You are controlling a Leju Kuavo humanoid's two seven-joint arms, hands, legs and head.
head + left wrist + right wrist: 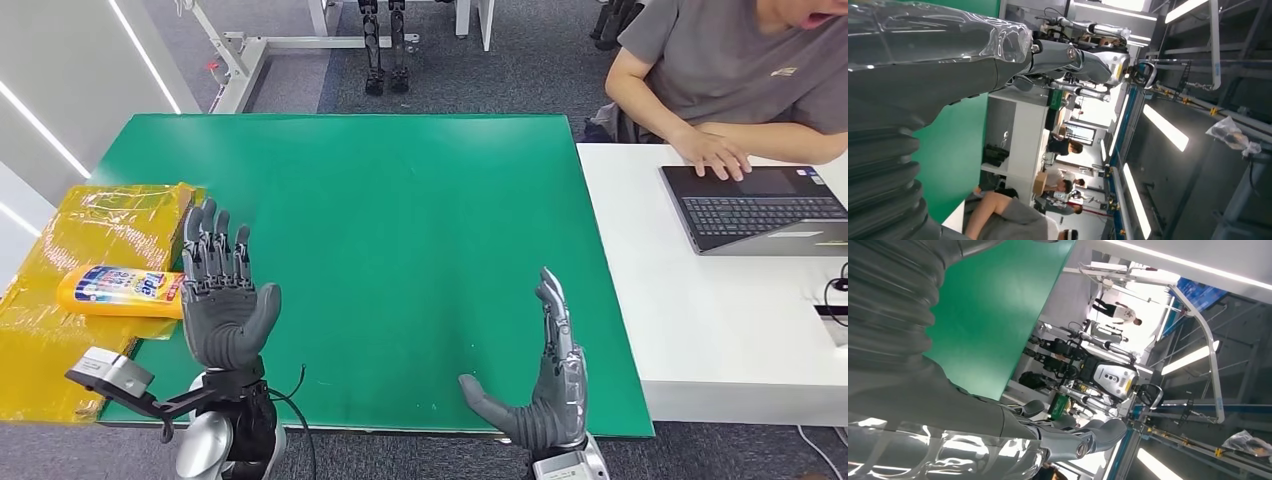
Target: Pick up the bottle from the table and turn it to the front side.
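Observation:
A yellow Tide bottle lies on its side on a yellow wrapped box at the left end of the green table. My left hand is raised just right of the bottle's cap end, palm facing me, fingers spread and holding nothing. My right hand stands edge-on over the table's near right part, fingers straight, thumb out, empty. In the left wrist view my left hand points up over the green surface. My right hand in the right wrist view does the same.
A person in a grey shirt sits at the white table on the right, a hand on a laptop. A white frame and dark robot legs stand beyond the far edge.

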